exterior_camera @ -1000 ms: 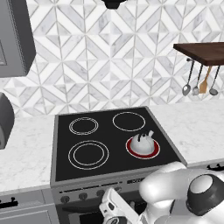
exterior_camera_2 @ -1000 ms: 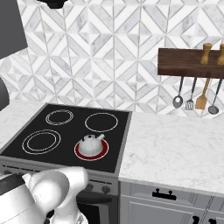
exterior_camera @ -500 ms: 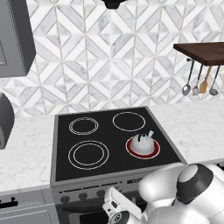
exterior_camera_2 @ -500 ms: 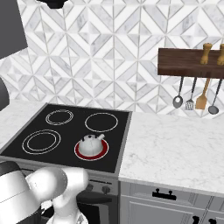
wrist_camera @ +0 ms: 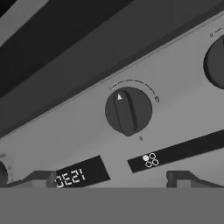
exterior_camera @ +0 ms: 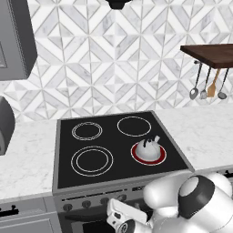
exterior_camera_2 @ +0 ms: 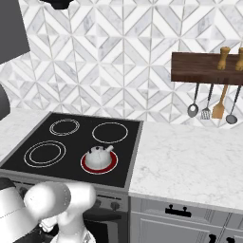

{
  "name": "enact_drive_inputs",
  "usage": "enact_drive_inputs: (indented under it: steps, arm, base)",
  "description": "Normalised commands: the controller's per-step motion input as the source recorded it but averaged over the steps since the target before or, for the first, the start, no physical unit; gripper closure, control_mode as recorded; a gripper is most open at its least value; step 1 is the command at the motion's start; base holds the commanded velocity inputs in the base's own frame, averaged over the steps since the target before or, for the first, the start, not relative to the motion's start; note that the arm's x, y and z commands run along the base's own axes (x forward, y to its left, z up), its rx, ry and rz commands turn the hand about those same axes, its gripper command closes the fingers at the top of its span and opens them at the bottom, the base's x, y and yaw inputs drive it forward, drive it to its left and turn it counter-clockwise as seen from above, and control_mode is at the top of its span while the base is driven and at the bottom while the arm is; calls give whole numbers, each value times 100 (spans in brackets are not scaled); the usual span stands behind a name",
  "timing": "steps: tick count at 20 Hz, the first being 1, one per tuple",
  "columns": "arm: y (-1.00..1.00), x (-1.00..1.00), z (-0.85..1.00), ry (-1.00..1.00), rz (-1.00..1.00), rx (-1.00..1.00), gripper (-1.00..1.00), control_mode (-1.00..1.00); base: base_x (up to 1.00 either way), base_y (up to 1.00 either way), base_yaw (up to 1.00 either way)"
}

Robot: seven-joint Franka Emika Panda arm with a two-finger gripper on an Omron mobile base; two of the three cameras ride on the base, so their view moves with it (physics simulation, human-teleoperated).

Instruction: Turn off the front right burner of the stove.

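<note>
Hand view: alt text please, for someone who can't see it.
Close-up of the stove front panel, rolled at a slant: a dark knob sits centred, its white pointer mark aimed away from the glass top's edge. The pincer stands open, fingertips low on either side, not touching the knob. A second knob shows at the right edge.

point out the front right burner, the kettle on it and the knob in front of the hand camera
front right burner [exterior_camera: 136, 156]: left base view, red glowing disc's left edge.
kettle [exterior_camera_2: 97, 156]: right base view, its rounded body.
knob [wrist_camera: 128, 110]: hand view, centre ridge of the dial.
</note>
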Motion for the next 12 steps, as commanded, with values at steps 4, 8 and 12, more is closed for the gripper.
enact_drive_inputs:
  steps: [4, 8, 12]
  arm:
    - [34, 1, -7, 0, 11, -13, -100, -100]
    - [-1, 8, -2, 0, 4, -1, -100, -100]
    - [-32, 14, -12, 0, 9, 0, -100, -100]
  base:
    - [0, 0, 0]
    - [0, 0, 0]
    - [0, 0, 0]
